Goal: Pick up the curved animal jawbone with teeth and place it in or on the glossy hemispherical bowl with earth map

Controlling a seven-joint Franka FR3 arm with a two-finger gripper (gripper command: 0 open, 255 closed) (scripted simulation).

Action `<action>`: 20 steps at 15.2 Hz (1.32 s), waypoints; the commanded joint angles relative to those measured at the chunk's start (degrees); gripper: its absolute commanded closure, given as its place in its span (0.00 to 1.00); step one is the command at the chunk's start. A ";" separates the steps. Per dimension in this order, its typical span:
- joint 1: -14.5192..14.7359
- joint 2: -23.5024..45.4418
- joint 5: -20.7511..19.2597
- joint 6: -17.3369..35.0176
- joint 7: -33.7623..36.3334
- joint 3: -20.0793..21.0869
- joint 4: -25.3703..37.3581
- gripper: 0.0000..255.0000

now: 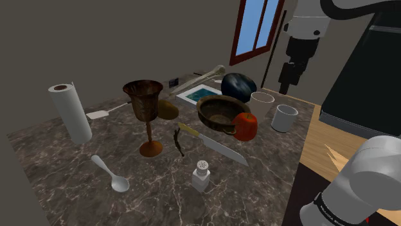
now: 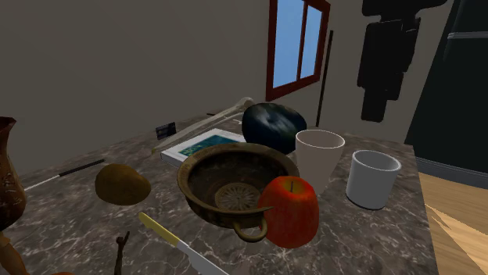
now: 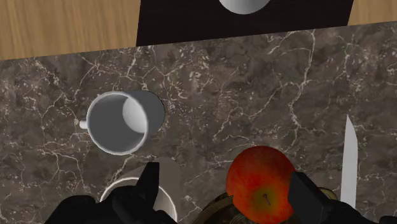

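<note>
- My gripper (image 3: 225, 181) hangs high over the table corner nearest the stand. Its two black fingers stand well apart with nothing clasped: open and empty.
- Looking down past the fingers, there's a red apple (image 3: 262, 184) right below, pressed up against a brown two-handled bowl (image 1: 220, 112).
- Just beside those stand a white cup (image 1: 261, 101) and a white mug (image 3: 118, 122).
- The jawbone (image 1: 178, 141) is a thin, dark-brown curved piece. It lies flat on the marble table (image 1: 58, 186), well away from the gripper, and I can't make out its teeth.
- It sits between the foot of a bronze goblet (image 1: 145, 106) and a knife (image 1: 215, 146), whose pale handle end comes close to the jawbone's far end.
- Between gripper and jawbone I've got the apple, the brown bowl and that knife blade.
- The globe bowl (image 2: 274, 126) shows me a glossy dark-blue dome. It stands behind the brown bowl and just beside the white cup, and I can't tell which way its opening faces.
- Next to it lies a flat white item with a teal picture (image 1: 200, 94), with a long pale rod (image 2: 207, 121) behind that.
- A brown lump (image 2: 122, 184) rests near the goblet.
- Farther out are a paper towel roll (image 1: 71, 112), a white spatula (image 1: 99, 114), a spoon (image 1: 109, 173) and a shaker (image 1: 202, 174).
- On writing, there's tiny white lettering on the arm's dark band (image 1: 328, 207), too small for me to read. Any print on the teal picture is too small as well.
</note>
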 commanded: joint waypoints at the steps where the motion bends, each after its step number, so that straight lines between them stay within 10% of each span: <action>1: 0.00 0.00 0.00 0.00 0.00 0.00 0.00 0.00; 20: 0.74 23.42 8.73 24.02 32.91 21.58 2.09 0.00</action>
